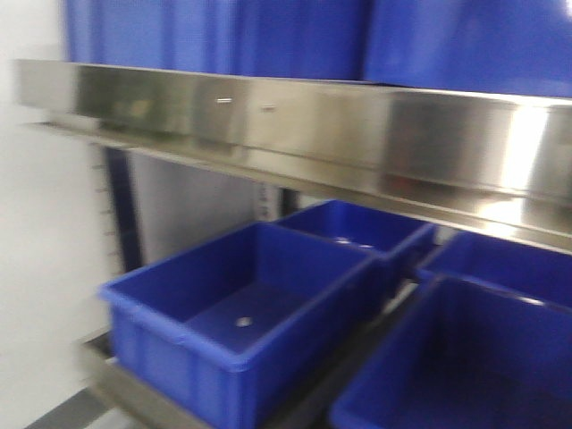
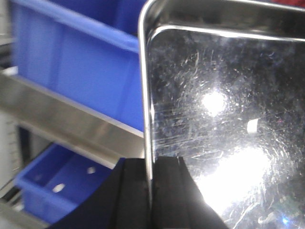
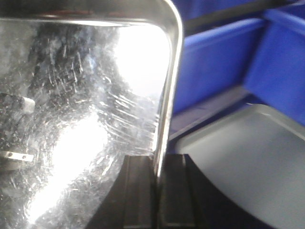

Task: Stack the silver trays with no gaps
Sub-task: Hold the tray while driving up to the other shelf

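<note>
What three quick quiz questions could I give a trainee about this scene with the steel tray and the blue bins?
1. True or false: the left gripper hangs open, clear of the silver tray.
2. What colour are the plastic bins below the steel shelf rail? A red, B blue, C green.
3. Fill the gap: in the right wrist view, the right gripper clamps the tray's rolled ___ between its fingers.
Key: 1 false, it is shut on the tray's edge; 2 B; 3 rim.
</note>
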You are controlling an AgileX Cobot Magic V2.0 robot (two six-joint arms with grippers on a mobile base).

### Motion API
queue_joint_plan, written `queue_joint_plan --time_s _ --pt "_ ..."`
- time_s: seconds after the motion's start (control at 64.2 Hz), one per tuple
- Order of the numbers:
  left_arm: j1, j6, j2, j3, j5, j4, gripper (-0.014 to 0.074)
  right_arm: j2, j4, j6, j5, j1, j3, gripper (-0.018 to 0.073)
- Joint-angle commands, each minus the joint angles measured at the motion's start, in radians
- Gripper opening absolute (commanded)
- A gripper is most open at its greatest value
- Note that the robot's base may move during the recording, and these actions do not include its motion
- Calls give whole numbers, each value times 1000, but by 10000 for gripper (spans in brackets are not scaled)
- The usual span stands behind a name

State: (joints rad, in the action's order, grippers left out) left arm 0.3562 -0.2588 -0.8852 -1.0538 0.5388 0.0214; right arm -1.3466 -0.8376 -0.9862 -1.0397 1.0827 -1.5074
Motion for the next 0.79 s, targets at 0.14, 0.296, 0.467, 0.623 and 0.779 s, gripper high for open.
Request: queue_joint_plan --time_s 0.14,0.296,0.467,0.623,0.779 --pt "10 4 1 -8 -57 -34 -16 7 -3 19 90 7 -5 -66" --pt "10 4 1 -8 -57 -34 -16 7 -3 19 90 7 -5 -66" --pt "10 4 1 -8 -57 -34 -16 7 -3 19 90 7 -5 -66" --pt "10 4 1 -8 -57 -34 -16 7 -3 19 90 7 -5 -66" --pt "10 4 1 -8 -57 -34 -16 7 -3 19 90 7 -5 -66"
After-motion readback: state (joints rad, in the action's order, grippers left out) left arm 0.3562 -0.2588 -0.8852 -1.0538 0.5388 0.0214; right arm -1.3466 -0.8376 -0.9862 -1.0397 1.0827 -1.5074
